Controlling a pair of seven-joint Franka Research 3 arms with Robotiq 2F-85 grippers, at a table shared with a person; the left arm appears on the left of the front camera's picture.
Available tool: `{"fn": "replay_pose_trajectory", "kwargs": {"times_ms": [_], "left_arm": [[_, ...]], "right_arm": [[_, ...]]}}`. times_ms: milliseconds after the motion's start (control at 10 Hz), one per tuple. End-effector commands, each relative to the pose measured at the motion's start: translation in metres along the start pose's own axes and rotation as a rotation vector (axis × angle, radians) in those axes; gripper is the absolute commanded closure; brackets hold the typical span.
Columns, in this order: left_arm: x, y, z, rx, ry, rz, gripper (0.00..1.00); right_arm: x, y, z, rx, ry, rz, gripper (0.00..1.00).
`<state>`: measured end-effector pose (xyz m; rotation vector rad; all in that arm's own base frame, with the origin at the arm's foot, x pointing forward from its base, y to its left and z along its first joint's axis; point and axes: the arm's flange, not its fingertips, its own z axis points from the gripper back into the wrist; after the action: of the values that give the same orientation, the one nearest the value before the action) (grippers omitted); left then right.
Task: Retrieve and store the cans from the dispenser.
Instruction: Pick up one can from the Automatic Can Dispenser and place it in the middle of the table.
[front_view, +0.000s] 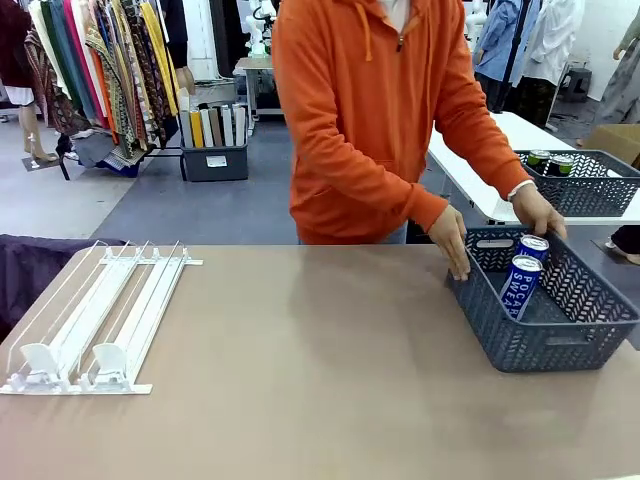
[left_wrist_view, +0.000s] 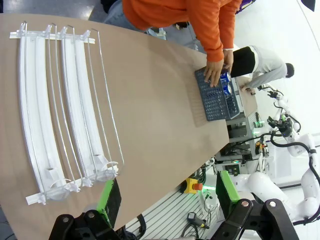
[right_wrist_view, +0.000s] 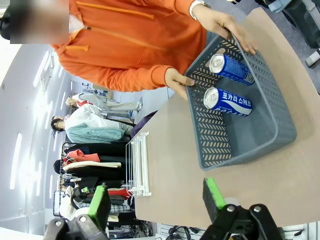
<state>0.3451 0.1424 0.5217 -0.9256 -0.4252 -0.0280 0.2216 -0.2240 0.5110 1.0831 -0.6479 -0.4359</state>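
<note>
Already two blue cans lay in the grey basket at three o'clock on the worktop, held by the person's hands. The dispenser stood empty at nine o'clock, rails running toward the person. Both the left gripper and the right gripper hung open, the right nearer the cans.

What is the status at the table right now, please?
Both jaws open, holding nothing. Dispenser empty; two blue cans in grey basket. Person's hands gripping the basket.

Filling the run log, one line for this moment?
dispenser: no cans on rails | basket: two blue cans inside, person's hands on rim | left claw: open, holding nothing | right claw: open, holding nothing
</note>
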Motion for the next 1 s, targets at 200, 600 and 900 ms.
{"fn": "replay_pose_trajectory", "kwargs": {"times_ms": [200, 600, 900], "left_arm": [[0.0026, -0.0024, 0.0015, -0.015, -0.007, 0.008, 0.0], [0.0026, -0.0024, 0.0015, -0.015, -0.007, 0.008, 0.0], [0.0026, -0.0024, 0.0015, -0.015, -0.007, 0.008, 0.0]], "right_arm": [[0.0025, 0.001, -0.0013, 0.039, -0.015, 0.023, 0.0], [0.0025, 0.001, -0.0013, 0.039, -0.015, 0.023, 0.0], [0.0025, 0.001, -0.0013, 0.039, -0.015, 0.023, 0.0]]}}
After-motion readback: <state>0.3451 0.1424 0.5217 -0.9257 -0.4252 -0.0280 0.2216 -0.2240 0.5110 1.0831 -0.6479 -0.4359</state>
